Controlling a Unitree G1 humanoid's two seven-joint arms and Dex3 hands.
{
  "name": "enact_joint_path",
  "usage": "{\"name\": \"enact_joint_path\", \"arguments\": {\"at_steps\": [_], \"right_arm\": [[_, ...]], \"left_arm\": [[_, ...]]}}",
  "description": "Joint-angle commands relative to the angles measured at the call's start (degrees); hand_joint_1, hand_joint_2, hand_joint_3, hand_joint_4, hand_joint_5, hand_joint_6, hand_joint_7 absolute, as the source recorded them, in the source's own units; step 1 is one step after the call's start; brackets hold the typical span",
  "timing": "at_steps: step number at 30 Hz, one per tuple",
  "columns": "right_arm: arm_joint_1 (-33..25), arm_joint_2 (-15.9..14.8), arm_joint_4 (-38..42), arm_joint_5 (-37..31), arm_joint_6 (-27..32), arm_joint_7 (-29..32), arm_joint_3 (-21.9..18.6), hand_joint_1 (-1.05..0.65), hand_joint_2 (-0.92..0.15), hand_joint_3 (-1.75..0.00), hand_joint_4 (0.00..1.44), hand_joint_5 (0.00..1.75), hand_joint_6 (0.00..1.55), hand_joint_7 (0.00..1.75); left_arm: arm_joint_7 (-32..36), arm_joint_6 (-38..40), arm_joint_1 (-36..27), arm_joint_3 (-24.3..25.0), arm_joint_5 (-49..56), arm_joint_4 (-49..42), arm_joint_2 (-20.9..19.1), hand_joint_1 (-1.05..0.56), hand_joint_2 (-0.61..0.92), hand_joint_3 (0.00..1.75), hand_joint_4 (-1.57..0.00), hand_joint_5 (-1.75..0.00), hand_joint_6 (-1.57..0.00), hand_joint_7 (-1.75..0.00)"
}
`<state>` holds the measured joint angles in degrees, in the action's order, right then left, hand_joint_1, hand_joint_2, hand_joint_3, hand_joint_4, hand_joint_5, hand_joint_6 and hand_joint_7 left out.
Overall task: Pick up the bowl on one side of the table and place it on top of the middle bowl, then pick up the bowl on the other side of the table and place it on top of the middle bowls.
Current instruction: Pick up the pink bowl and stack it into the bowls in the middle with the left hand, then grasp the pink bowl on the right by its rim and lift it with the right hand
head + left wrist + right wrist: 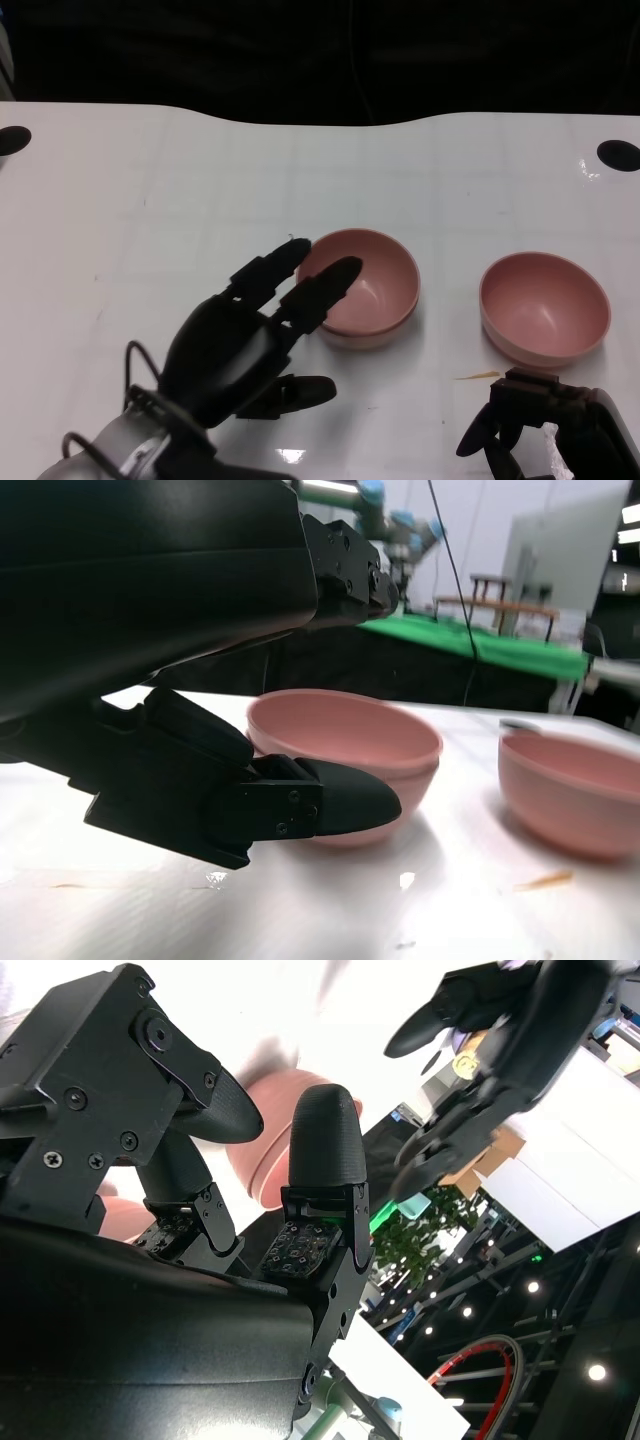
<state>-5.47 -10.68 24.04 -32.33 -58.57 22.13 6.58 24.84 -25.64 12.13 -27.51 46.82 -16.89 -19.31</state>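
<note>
- You have the middle pink plastic bowl [365, 285] sitting upright on the white table [150, 220], just right of centre; in the left wrist view its rim looks doubled, as if one bowl is nested in another.
- Your second pink plastic bowl [545, 305] sits upright to its right, apart from it, with bare table between the two.
- A small yellowish smear [478, 376] lies on the table in front of that gap, near the right bowl.
- Two black round holes mark the far table corners, one at the left [14, 139] and one at the right [618, 154].
- Your left hand [235, 340] hovers at the middle bowl's near-left side, fingers [325, 285] stretched out and spread over the rim, thumb held apart below; it holds nothing.
- Your right hand [545, 425] sits at the lower right, just in front of the right bowl, fingers loosely curled and apart, holding nothing.
</note>
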Motion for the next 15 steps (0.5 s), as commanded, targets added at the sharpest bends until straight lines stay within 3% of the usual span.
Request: {"name": "enact_joint_path", "arguments": {"at_steps": [1, 3, 6, 7, 8, 11, 12, 14, 15], "right_arm": [[-0.4, -0.8, -0.2, 1.1, 0.2, -0.1, -0.4, -0.03, -0.14, -1.56, 0.86, 1.66, 0.93, 1.19], [-0.5, -0.8, -0.4, 1.5, 0.4, -0.4, -0.4, -0.02, -0.13, -1.56, 0.86, 1.65, 0.93, 1.19], [-0.5, -0.8, -0.5, 1.8, 0.5, -0.6, -0.4, -0.02, -0.13, -1.57, 0.87, 1.64, 0.93, 1.19], [-0.5, -0.8, -0.7, 2.0, 0.5, -0.8, -0.5, -0.02, -0.14, -1.57, 0.86, 1.64, 0.92, 1.18], [-0.5, -0.8, -0.9, 2.1, 0.7, -0.8, -0.7, -0.02, -0.14, -1.56, 0.86, 1.63, 0.92, 1.18], [-0.6, -0.8, -1.5, 2.6, 1.2, -1.2, -0.8, -0.02, -0.15, -1.55, 0.86, 1.62, 0.91, 1.16], [-0.7, -1.0, -1.8, 3.2, 1.5, -1.6, -0.8, -0.01, -0.17, -1.53, 0.86, 1.62, 0.91, 1.15], [-0.8, -1.1, -2.3, 4.4, 2.0, -2.8, -0.7, -0.01, -0.19, -1.51, 0.85, 1.6, 0.9, 1.13], [-0.8, -1.2, -2.4, 5.2, 2.0, -3.3, -0.7, -0.01, -0.22, -1.47, 0.85, 1.57, 0.89, 1.1]], "left_arm": [[2.8, -5.7, -2.9, 3.2, -4.0, 0.0, -1.9, -0.52, 0.92, 0.4, -0.33, -0.19, -0.32, -0.12], [3.5, -8.5, -4.1, 4.7, -5.7, -0.1, -2.2, -0.43, 0.92, 0.32, -0.42, -0.39, -0.45, -0.11], [3.7, -11.1, -5.4, 6.2, -6.9, -0.3, -2.1, -0.4, 0.92, 0.3, -0.44, -0.46, -0.48, -0.1], [4.0, -13.2, -6.8, 7.3, -8.5, 0.0, -2.4, -0.36, 0.92, 0.29, -0.46, -0.64, -0.56, -0.14], [4.6, -15.3, -7.9, 8.2, -9.6, 0.0, -2.7, -0.3, 0.92, 0.28, -0.49, -0.92, -0.66, -0.24], [4.2, -19.5, -9.6, 10.2, -12.2, -0.7, -2.6, -0.24, 0.92, 0.27, -0.57, -1.2, -0.73, -0.48], [3.4, -20.8, -10.4, 10.9, -13.9, -0.8, -2.5, -0.21, 0.9, 0.3, -0.63, -1.31, -0.74, -0.67], [2.0, -22.2, -11.9, 12.0, -15.9, -0.8, -2.5, -0.17, 0.75, 0.59, -0.71, -1.42, -0.75, -0.96], [1.5, -22.3, -12.7, 12.6, -16.2, -0.4, -2.5, -0.14, 0.61, 0.86, -0.76, -1.47, -0.8, -1.03]]}}
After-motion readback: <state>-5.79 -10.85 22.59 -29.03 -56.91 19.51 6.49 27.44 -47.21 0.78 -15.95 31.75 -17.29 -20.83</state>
